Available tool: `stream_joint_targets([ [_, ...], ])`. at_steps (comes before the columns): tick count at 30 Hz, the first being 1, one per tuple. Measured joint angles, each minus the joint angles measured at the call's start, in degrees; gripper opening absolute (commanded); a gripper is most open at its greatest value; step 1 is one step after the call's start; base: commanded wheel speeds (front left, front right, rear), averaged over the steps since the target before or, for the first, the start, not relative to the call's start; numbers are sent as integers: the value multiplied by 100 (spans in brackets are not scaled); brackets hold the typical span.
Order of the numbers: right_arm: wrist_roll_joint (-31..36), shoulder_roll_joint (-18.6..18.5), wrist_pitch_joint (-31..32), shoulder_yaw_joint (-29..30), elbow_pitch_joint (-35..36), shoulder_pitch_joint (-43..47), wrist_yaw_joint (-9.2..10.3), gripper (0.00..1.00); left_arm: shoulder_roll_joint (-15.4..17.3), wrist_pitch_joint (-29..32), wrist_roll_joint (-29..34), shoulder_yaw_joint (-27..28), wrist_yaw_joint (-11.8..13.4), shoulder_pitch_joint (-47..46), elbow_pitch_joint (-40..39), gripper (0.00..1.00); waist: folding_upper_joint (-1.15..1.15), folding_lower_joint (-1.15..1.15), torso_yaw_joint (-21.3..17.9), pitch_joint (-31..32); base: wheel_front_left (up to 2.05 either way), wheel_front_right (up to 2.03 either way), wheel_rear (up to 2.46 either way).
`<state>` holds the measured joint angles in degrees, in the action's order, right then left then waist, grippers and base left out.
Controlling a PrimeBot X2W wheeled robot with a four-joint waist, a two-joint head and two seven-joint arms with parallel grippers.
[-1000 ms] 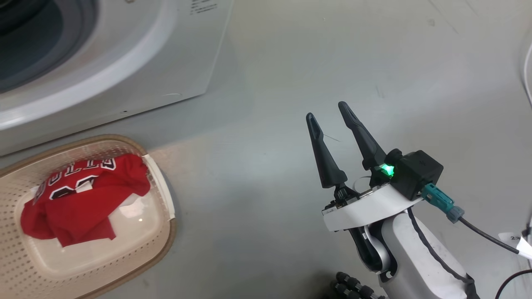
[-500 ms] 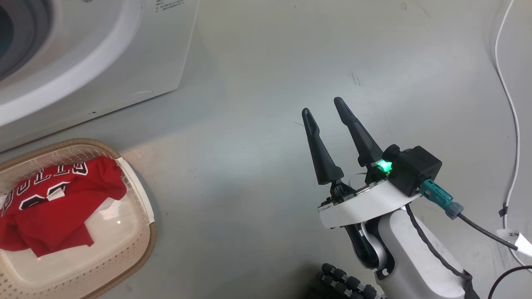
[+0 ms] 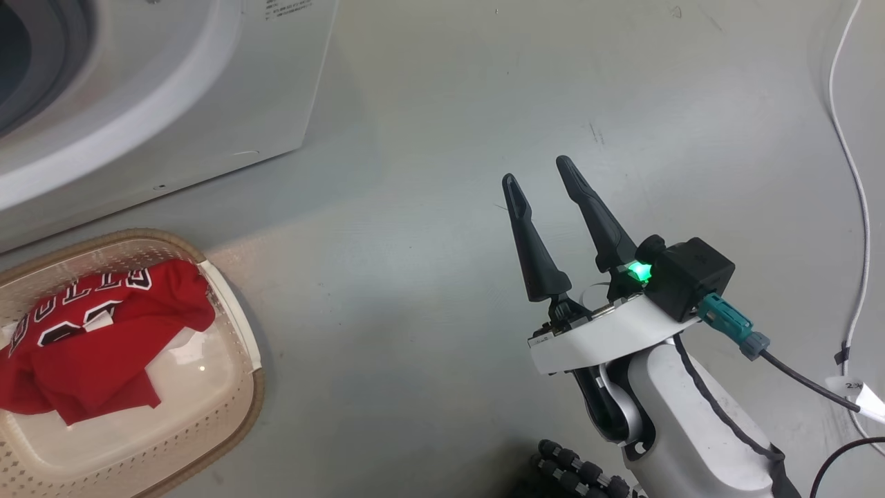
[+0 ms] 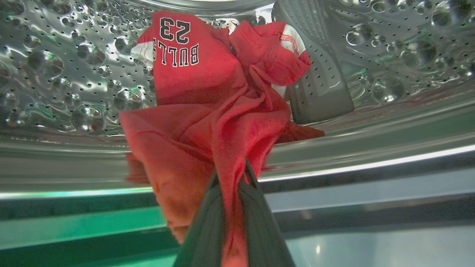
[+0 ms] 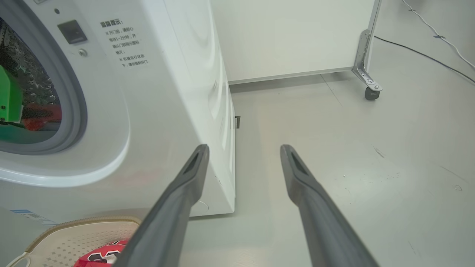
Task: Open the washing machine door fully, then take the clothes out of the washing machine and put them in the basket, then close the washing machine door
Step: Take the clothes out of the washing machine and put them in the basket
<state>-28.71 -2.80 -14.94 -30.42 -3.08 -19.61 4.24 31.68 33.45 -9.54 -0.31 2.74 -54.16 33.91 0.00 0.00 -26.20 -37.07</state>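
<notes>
Currently left hand clamped tight on a red jersey draped over the drum lip; right hand spread wide, empty, above floor; 2nd jersey lies in basket.

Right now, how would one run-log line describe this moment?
stage: unloading | left claw: shut on jersey in drum | right claw: open, empty, above floor | basket: second jersey inside
</notes>
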Motion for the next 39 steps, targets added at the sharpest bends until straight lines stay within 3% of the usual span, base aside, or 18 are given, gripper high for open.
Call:
stream_joint_targets([
  [9, 11, -1, 0, 20, -14, -93, 7, 100, -129, -148, -123, 33, 0, -33, -94, 0, 0, 0, 78, 13, 0, 0, 0],
  [22, 163, -2, 0, 105, -82, -105, 54, 100, -703, -1243, -412, 199, 53, 6, -538, 0, 0, 0, 302, 109, 0, 0, 0],
  [39, 710, -8, 0, 253, -369, -97, 44, 100, -1778, -2919, -890, 341, 108, 1132, -1323, 0, 0, 0, 745, 535, 0, 0, 0],
])
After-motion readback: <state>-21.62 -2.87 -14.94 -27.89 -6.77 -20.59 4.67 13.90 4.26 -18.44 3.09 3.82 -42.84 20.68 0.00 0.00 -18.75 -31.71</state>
